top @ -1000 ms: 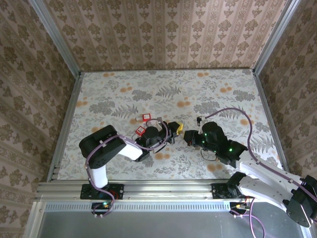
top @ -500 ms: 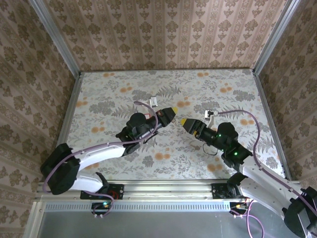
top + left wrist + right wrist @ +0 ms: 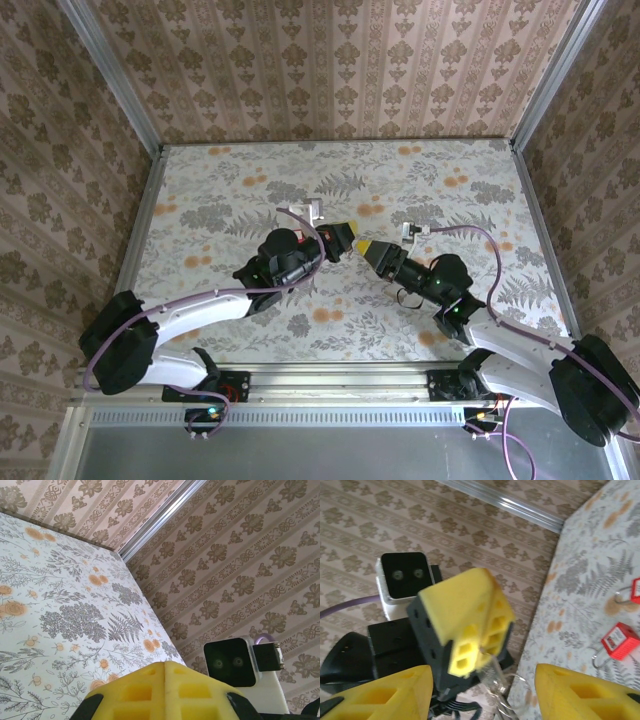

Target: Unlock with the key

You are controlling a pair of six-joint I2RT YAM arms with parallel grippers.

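Left jaws pinched shut, key [image 3: 491, 670] on a wire ring dangling just under them. Right jaws gaping, holding nothing. Two red padlocks [image 3: 619, 641] on the tabletop [image 3: 580, 575], beyond them.

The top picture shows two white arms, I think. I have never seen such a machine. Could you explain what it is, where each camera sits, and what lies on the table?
It is two robot arms bolted at a table's near edge. One picture looks down from above; the other two come from a camera on each wrist. The left claw is shut and pinches a small metal piece, probably the key on its ring. The right claw is open, facing it. Two red padlocks lie on the flowered table.
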